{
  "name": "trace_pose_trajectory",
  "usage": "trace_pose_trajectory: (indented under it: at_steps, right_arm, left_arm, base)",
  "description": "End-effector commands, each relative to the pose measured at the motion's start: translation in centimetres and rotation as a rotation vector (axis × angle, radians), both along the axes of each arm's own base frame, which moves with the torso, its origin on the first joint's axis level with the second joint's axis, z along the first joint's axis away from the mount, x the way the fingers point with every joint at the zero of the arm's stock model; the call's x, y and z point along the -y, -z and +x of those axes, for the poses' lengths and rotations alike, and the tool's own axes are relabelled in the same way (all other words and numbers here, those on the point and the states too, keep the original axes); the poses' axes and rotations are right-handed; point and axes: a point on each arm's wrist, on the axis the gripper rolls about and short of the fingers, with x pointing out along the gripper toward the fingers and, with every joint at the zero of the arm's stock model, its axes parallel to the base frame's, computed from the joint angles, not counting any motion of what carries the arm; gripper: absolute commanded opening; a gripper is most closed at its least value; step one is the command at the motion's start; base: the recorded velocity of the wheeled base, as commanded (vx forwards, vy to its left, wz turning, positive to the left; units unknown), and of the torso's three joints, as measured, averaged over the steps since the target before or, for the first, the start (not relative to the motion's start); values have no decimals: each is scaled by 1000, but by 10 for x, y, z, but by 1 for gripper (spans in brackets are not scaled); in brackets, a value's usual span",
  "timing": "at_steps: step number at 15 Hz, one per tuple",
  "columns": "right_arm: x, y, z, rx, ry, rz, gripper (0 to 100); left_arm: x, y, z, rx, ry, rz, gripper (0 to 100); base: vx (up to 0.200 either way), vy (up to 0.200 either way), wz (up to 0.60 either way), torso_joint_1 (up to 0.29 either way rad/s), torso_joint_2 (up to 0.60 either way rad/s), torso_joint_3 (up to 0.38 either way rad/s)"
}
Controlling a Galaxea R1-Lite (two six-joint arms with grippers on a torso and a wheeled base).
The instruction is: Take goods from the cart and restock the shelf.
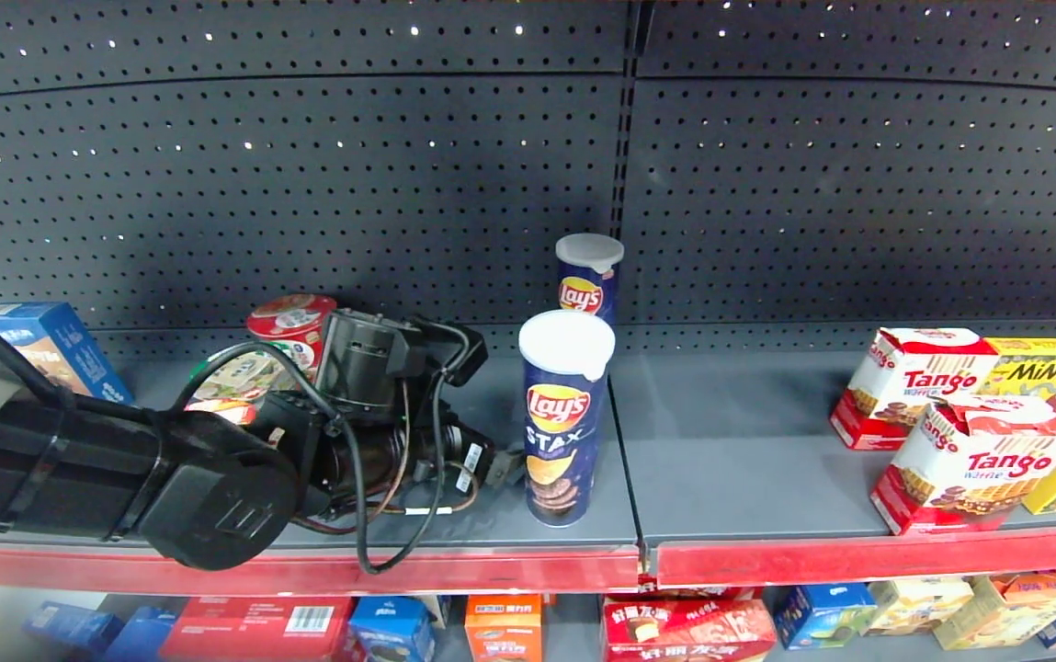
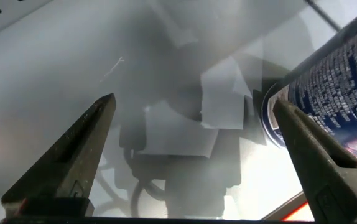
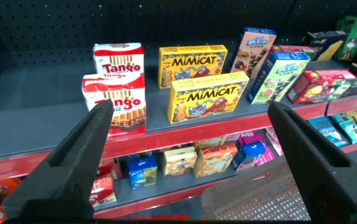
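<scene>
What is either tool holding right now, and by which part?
Nothing is held. The left tool is open, the front blue can standing beside one finger, ungripped. The right tool is open too, nothing between its fingers.

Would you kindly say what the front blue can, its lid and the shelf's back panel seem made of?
Front blue can: probably printed card tube, glossy sheen. Lid: likely translucent white plastic. Back panel: dark painted metal, apparently, with punched holes.

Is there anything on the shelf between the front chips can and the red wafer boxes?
Nothing: in the head view, only bare grey shelf runs from the can to the wafer boxes.
</scene>
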Motion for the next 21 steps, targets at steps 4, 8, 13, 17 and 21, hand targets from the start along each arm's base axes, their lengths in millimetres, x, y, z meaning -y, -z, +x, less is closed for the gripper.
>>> trace_pose_trajectory:
  at_steps: [4, 8, 13, 17, 21]
  right_arm:
    - [0, 0, 0, 0, 0, 0, 100]
    - [0, 0, 0, 0, -1, 0, 100]
    - [0, 0, 1, -3, -4, 0, 100]
    - [0, 0, 2, -5, -4, 0, 100]
    - [0, 2, 2, -11, -6, 2, 100]
  left_arm:
    - [13, 1, 0, -7, 3, -23, 100]
    - [6, 9, -3, -24, -39, 10, 100]
    - [-20, 3, -21, -27, -72, 14, 100]
    - [-26, -1, -45, -29, -46, 15, 100]
    - [-21, 1, -60, -41, 1, 19, 100]
  base:
    - [0, 0, 0, 0, 0, 0]
    - [0, 0, 0, 0, 0, 0]
    - [0, 0, 0, 0, 0, 0]
    - [0, 0, 0, 0, 0, 0]
    - [0, 0, 0, 0, 0, 0]
